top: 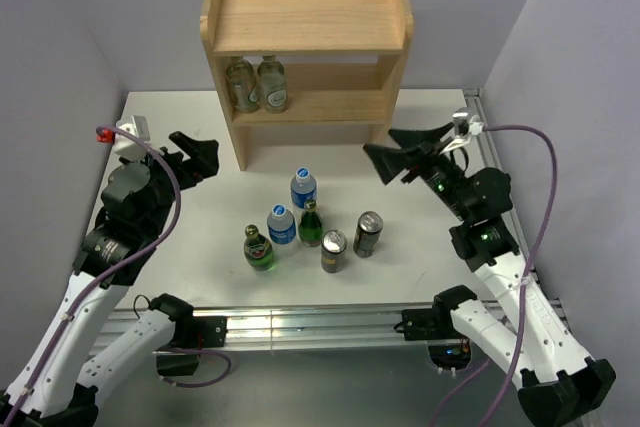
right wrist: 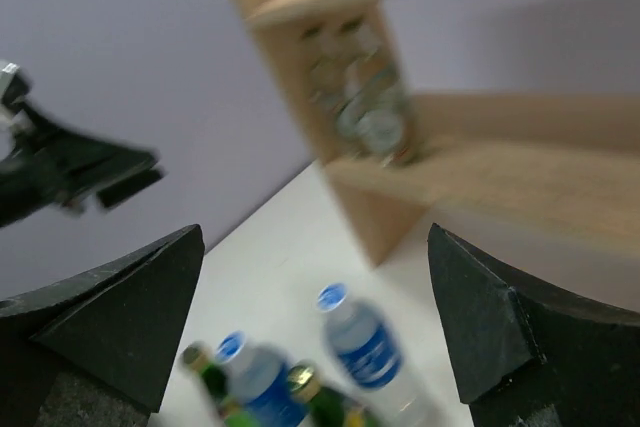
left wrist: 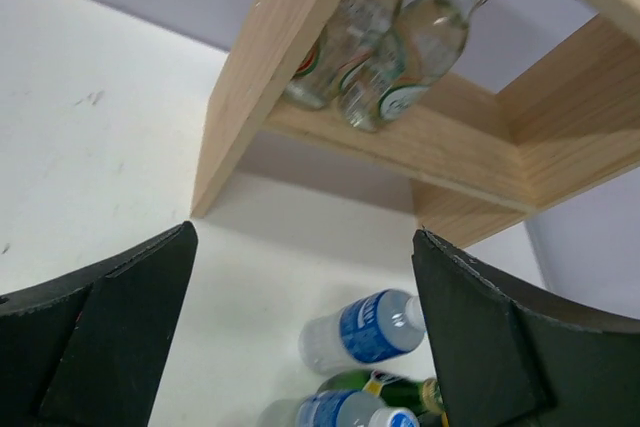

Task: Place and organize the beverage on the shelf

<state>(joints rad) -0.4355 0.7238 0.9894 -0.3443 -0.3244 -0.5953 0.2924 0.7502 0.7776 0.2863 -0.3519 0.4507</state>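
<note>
The left arm (top: 112,247) rises from its base at the near left, bent at the elbow, and its wrist turns inward. The left gripper (top: 205,154) points toward the middle with its jaws spread wide. The right arm (top: 497,262) mirrors it from the near right. The right gripper (top: 384,151) aims left, its jaws likewise wide apart. The two grippers are well apart.

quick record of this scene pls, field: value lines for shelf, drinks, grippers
shelf top tier: no drinks
lower tier: two clear glass bottles, upright, left end
table: six drinks standing in a cluster in front of the shelf
water bottles: two, blue labels
green bottles: two
cans: two
left gripper: open, empty
right gripper: open, empty
</note>
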